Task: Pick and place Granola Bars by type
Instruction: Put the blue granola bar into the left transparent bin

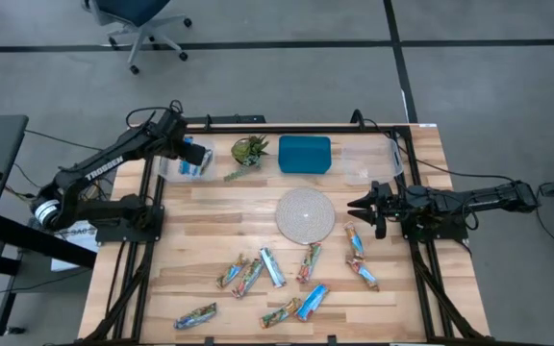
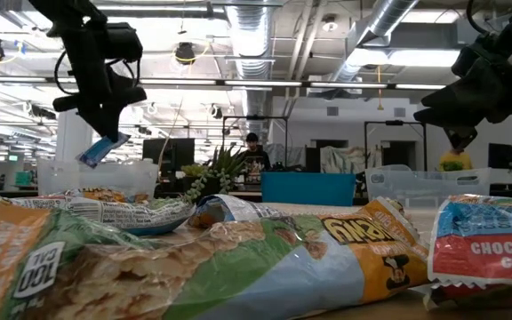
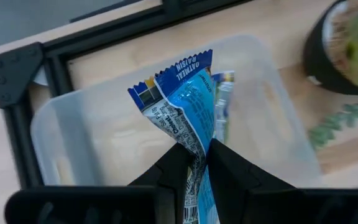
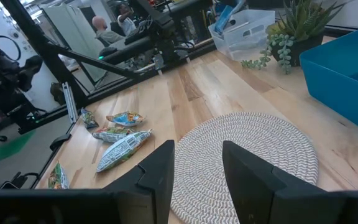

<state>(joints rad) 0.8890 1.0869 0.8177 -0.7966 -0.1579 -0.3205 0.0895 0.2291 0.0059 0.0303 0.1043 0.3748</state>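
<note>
My left gripper (image 1: 192,154) is at the table's far left corner, shut on a bright blue granola bar (image 3: 182,93) above a clear plastic bin (image 3: 73,137). A second wrapper (image 3: 222,102) shows just behind the bar; I cannot tell whether it lies in the bin. Several more granola bars (image 1: 272,267), blue, green-and-silver and orange-red, lie flat on the near half of the table. My right gripper (image 4: 197,168) waits open at the right side, level, next to the round woven mat (image 1: 305,213). My left gripper pinches the blue bar around the middle of its wrapper (image 3: 194,140) between its two fingers. The fingers slant down from above. The bar (image 2: 103,149) hangs tilted between them, clear of the table and over the bin.
Along the far edge stand a leafy plant in a pot (image 1: 250,151), a blue bin (image 1: 304,154) and a second clear bin (image 1: 368,161). Black frame rails (image 1: 152,240) run along the table's left and right sides. Bare wood lies between the mat and the left rail.
</note>
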